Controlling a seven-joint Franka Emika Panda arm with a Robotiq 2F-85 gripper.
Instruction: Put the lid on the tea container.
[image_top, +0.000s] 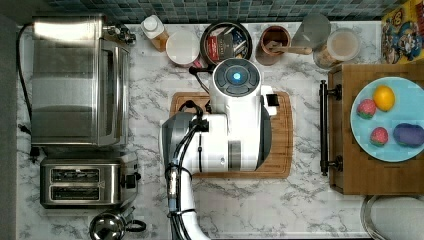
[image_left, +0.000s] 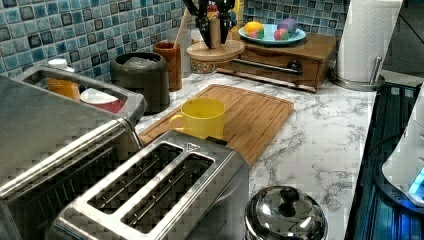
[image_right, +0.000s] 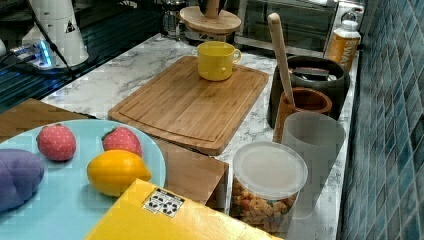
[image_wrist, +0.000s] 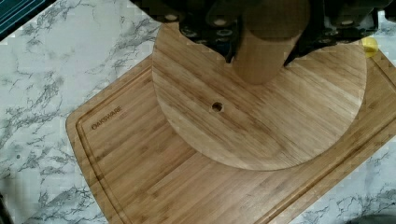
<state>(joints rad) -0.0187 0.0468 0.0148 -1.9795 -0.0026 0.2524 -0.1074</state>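
The lid (image_wrist: 261, 116) is a round wooden disc with a thick wooden knob (image_wrist: 266, 56). My gripper (image_wrist: 264, 51) is shut on that knob and holds the lid in the air above the cutting board (image_wrist: 140, 172). The left view shows the lid (image_left: 216, 50) hanging under the black fingers (image_left: 202, 20), to the right of the tea container (image_left: 140, 75). The tea container (image_top: 226, 42) is a wide black tin, open, with red and dark packets inside, standing at the back by the tiled wall. In the right view the lid (image_right: 210, 20) hovers higher than the yellow mug.
A yellow mug (image_left: 201, 117) stands on the cutting board (image_top: 280, 150). A wooden cup with a utensil (image_top: 275, 45) and a clear jar (image_top: 342, 47) stand to one side of the tin. The toaster oven (image_top: 75, 80), toaster (image_top: 82, 182) and fruit plate (image_top: 395, 120) line the sides.
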